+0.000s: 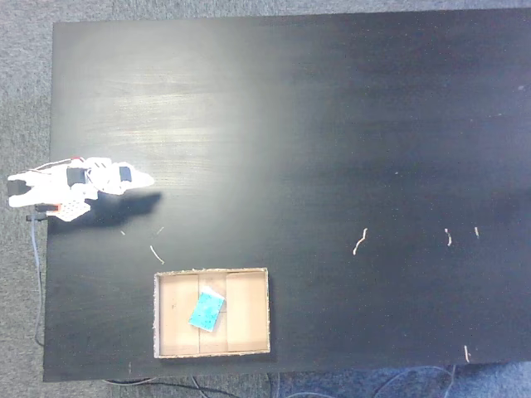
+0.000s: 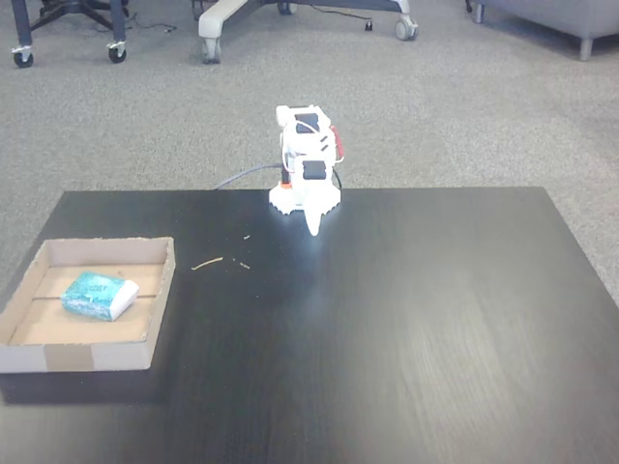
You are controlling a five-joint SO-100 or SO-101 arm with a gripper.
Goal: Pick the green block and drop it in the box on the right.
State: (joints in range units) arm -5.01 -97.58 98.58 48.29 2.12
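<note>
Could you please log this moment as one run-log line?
green block: lying inside box | end effector: folded at table edge, apart from box, holding nothing | drop: looks done

— setting? looks like an office or lab room.
— evidence: grey short-pile carpet (image 2: 464,106) underfoot, as laid in workplaces. wheeled chair bases (image 2: 290,14) and castors (image 2: 116,50) at the far edge in a fixed view. corner of grey upholstered seating (image 2: 561,19) at top right.
— furniture? one black wood-grain table (image 1: 348,124), low over the carpet.
— equipment? small white robot arm (image 2: 308,169) mounted at the table edge, cable (image 2: 242,177) trailing onto the carpet.
</note>
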